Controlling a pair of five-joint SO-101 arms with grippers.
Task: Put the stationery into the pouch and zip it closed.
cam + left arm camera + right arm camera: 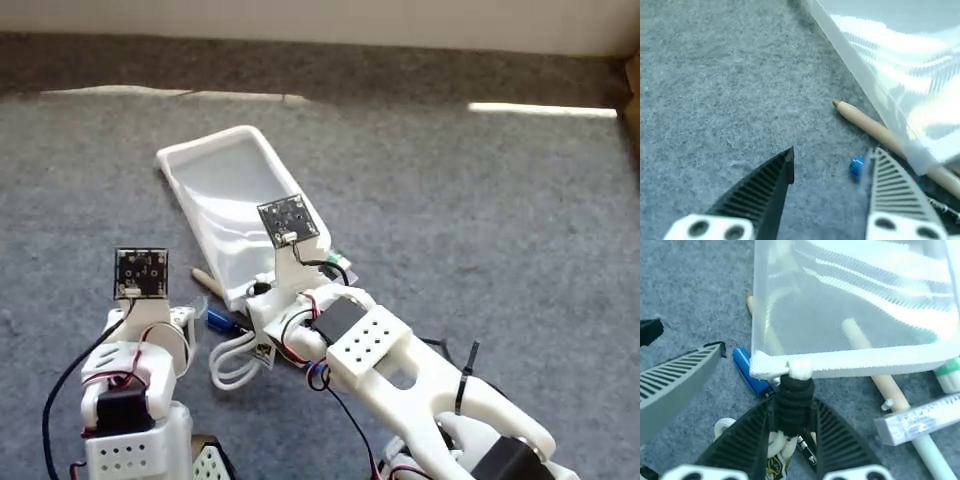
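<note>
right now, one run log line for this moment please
left end effector: open, over carpet by pencil and blue pen | right end effector: shut on zipper pull | pouch: lying on carpet

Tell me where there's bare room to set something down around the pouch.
Bare grey mat lies wide to the right of the pouch and to its left. Crowded: the pouch's near end, with pencil, blue pen, left gripper, right gripper.

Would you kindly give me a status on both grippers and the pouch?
Left gripper open, by the beige pen. Right gripper shut on the zipper pull. Outside, at edge of pouch: beige pen, blue pen.
</note>
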